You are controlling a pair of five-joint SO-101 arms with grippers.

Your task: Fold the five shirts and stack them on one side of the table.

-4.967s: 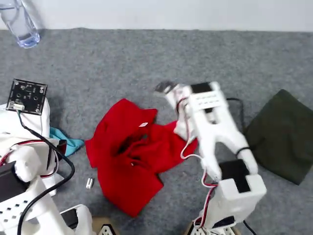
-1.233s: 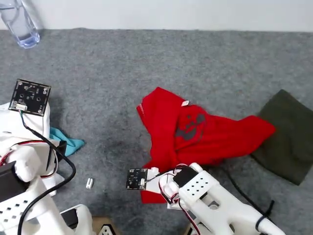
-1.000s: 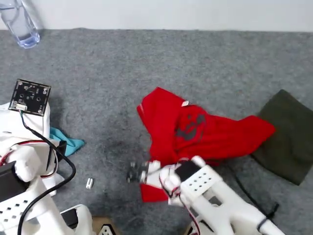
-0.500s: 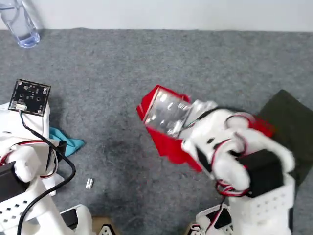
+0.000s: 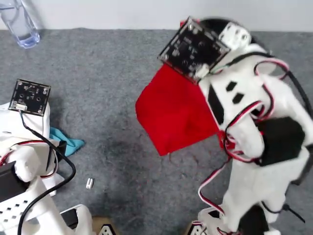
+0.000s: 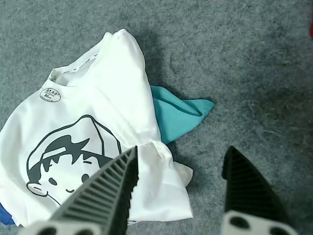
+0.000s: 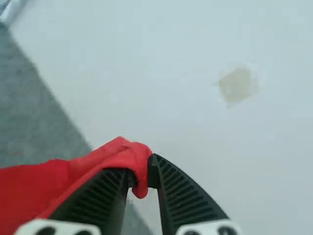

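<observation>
Hoisting the red shirt (image 5: 173,115) at frame centre in the high view, you are working the spread-out step, by my judgement. The right gripper (image 7: 139,176) is clamping a bunched edge of it, and the cloth is hanging down toward the table. Next you are needing to lay it flat before any fold. The left gripper (image 6: 181,186) is hanging with jaws apart over the white shirt (image 6: 83,147) and teal shirt (image 6: 178,115) at the left edge. Grey felt (image 5: 98,73) is covering the table. A white wall (image 5: 122,12) is running along the top, with a bottle (image 5: 19,24) standing upper left.
</observation>
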